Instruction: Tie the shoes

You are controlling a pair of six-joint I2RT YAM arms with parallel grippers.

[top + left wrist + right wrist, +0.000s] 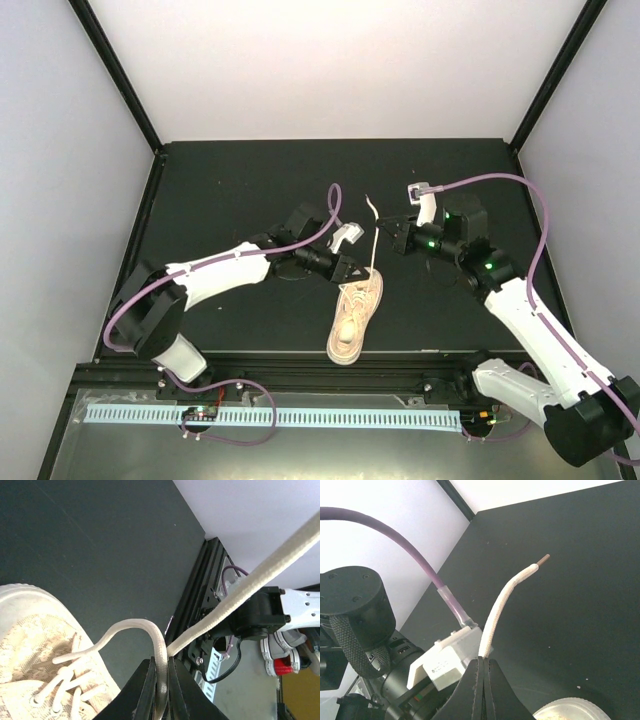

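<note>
The shoe point(354, 318) lies on the dark worktop point(230, 190) in the lower middle of the top view, close to the worktop's lower edge, sole down and toe toward the top of the frame. The left pincer point(352, 270) sits at the shoe's upper end. In the left wrist view its fingers point(150, 690) are pressed together on a lace point(150, 632) that loops up from the eyelets at the lower left. A second lace point(260, 570) runs taut from beside the pincer to the upper right of that frame. The right pincer point(390, 232) is just right of centre in the top view, above the shoe. In the right wrist view it is clamped on that lace, whose free end point(512, 587) rises to a brown tip at upper centre.
</note>
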